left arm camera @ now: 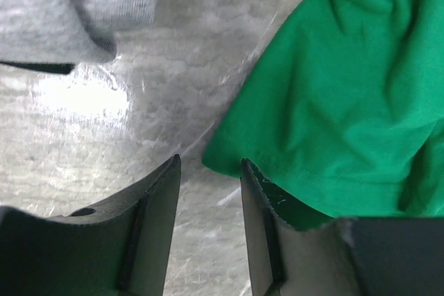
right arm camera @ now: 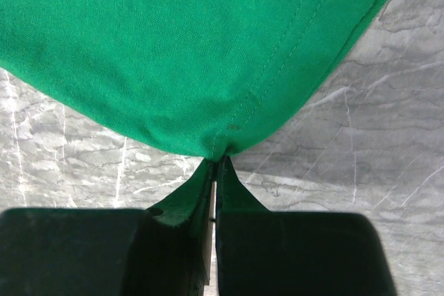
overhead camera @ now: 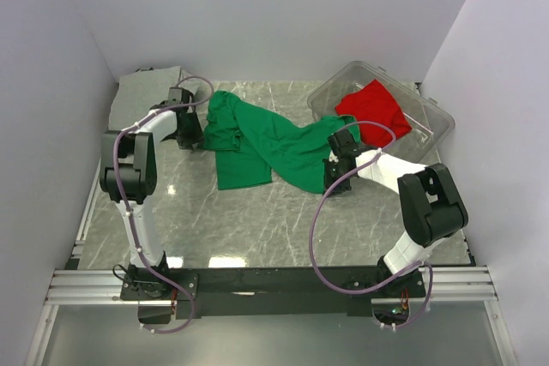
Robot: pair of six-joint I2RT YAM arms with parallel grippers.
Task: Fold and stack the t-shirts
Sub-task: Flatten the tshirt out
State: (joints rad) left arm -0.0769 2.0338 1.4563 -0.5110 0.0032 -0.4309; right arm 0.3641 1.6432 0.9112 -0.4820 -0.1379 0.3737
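Right wrist: green shirt clamped by right fingers | left fingers apart at its edge | step judged: spreading; left grip needed

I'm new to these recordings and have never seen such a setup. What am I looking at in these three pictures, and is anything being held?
The machine is two robot arms, the left arm and the right arm, bolted at the near edge of a table. The wide picture comes from a fixed camera above and behind them. Each close-up comes from a camera on one wrist, looking past that arm's two fingers. A crumpled green t-shirt lies mid-table. A grey t-shirt, apparently folded, sits at the far left corner, and a red t-shirt lies in a clear plastic bin at the far right. The right gripper is shut, pinching the green t-shirt's edge. The left gripper is open beside the shirt's opposite edge, holding nothing.
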